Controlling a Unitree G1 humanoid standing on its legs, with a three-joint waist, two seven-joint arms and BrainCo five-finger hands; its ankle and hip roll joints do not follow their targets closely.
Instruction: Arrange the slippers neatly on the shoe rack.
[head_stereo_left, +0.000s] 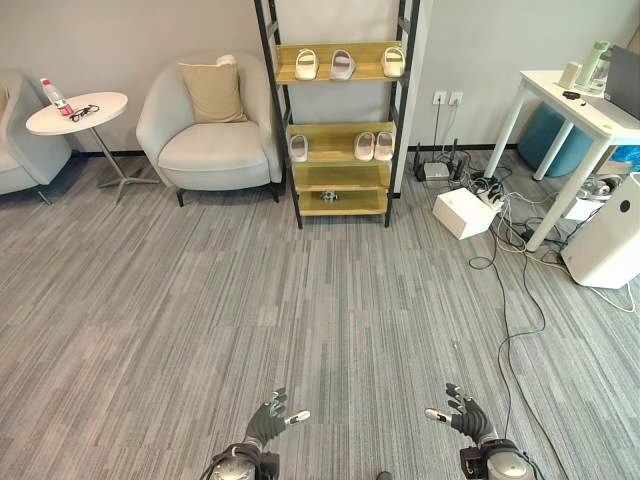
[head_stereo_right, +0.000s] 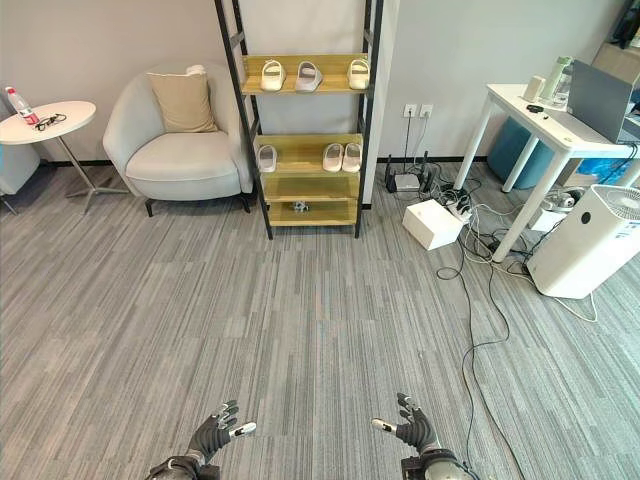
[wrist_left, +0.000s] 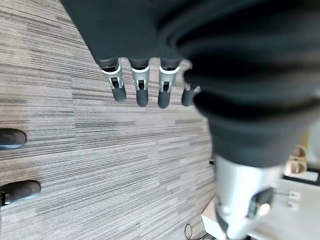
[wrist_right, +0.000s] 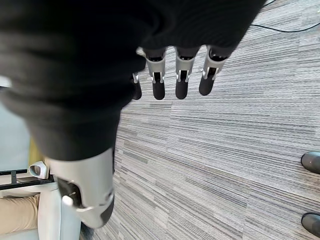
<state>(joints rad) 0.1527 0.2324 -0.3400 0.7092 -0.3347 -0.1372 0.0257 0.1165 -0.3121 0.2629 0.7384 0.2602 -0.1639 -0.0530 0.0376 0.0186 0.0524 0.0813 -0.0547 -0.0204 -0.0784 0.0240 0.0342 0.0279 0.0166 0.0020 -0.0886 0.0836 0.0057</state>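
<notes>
Six pale slippers sit on the shoe rack (head_stereo_left: 340, 120) across the carpet, well apart from the robot. Both hands hang low near the robot, the left hand (head_stereo_left: 270, 420) and the right hand (head_stereo_left: 462, 412), each with fingers spread and relaxed, thumbs out, holding nothing.

On the top shelf (head_stereo_left: 340, 72) three slippers lie in a row: one toward the left end (head_stereo_left: 306, 64), one near the middle (head_stereo_left: 342, 64), one at the right end (head_stereo_left: 393, 61), unevenly spaced. On the middle shelf (head_stereo_left: 335, 152) a single slipper (head_stereo_left: 298, 148) lies at the left end, and a pair (head_stereo_left: 373, 146) lies side by side, touching or nearly so, toward the right end. A small dark object (head_stereo_left: 329, 195), too small to identify, sits on a lower shelf.

The step in hand looks like the approach. To do it well, the robot should likely walk straight toward the rack's front, keep clear of the cables (head_stereo_left: 510, 260) trailing on the floor at the right, and stop square to the shelves with both hands free to pair up the lone slippers.
</notes>
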